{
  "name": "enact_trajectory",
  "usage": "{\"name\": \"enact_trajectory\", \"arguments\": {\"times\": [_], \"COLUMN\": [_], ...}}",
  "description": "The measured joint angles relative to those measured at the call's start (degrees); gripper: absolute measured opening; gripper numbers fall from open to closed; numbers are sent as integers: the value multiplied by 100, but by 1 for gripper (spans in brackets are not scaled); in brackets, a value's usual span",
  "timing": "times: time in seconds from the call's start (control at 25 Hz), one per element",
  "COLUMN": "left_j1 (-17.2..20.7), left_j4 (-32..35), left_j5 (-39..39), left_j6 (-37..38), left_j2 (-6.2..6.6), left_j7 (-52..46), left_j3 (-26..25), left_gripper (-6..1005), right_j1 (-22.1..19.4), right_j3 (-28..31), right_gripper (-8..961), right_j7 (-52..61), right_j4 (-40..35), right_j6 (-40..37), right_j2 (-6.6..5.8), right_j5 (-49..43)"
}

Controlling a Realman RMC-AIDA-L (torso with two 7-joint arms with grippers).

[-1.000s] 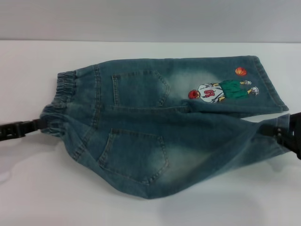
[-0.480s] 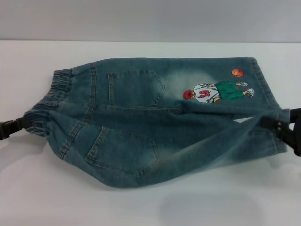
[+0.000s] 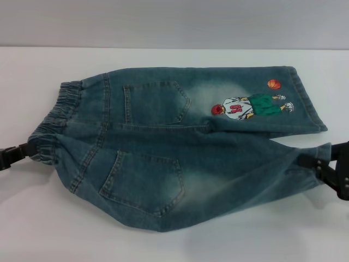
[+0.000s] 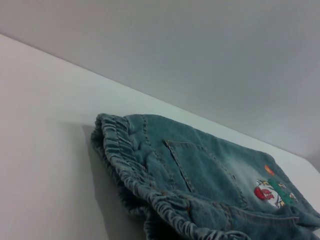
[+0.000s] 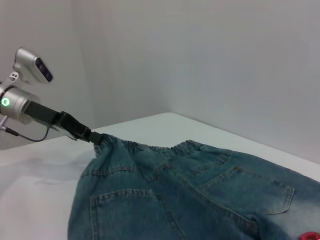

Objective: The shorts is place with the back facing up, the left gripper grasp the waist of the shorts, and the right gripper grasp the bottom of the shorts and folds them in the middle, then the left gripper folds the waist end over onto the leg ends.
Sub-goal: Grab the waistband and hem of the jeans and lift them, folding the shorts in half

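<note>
1. One pair of shorts (image 3: 180, 147), back up, spread across the white bench (image 3: 32, 218); two back pockets and the embroidered figure (image 3: 252, 105) face upward.
2. Left gripper (image 3: 26, 149): clamped on the near corner of the elastic waist (image 3: 57, 117), which bunches at the grip; the right wrist view shows the same hold.
3. Right gripper (image 3: 320, 165): closed on the hem of the near leg, at the bottom of the shorts (image 3: 319, 155).
4. Near half: raised off the bench between the two grips, cloth taut; far half, with the figure, lies flat.
5. Progress, as judged: both grasps made, lengthwise fold begun but not laid; near half is not yet over the far half.
6. Outstanding: finishing that fold, then bringing the waist onto the leg ends.
</note>
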Motion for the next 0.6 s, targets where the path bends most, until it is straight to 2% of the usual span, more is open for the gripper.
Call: {"name": "enact_trajectory", "arguments": {"times": [0.6], "left_j1": [143], "left_j4": [-6], "left_j5": [3], "left_j6": [239], "left_j2": [22], "left_j7": [60], "left_j3": [15], "left_gripper": [41], "right_j1": [-99], "right_j3": [-220], "right_gripper": [-1], "right_j7": [-207], "right_j4": [167], "right_j6": [-292], "right_j2": [6], "right_j5": [-23]}}
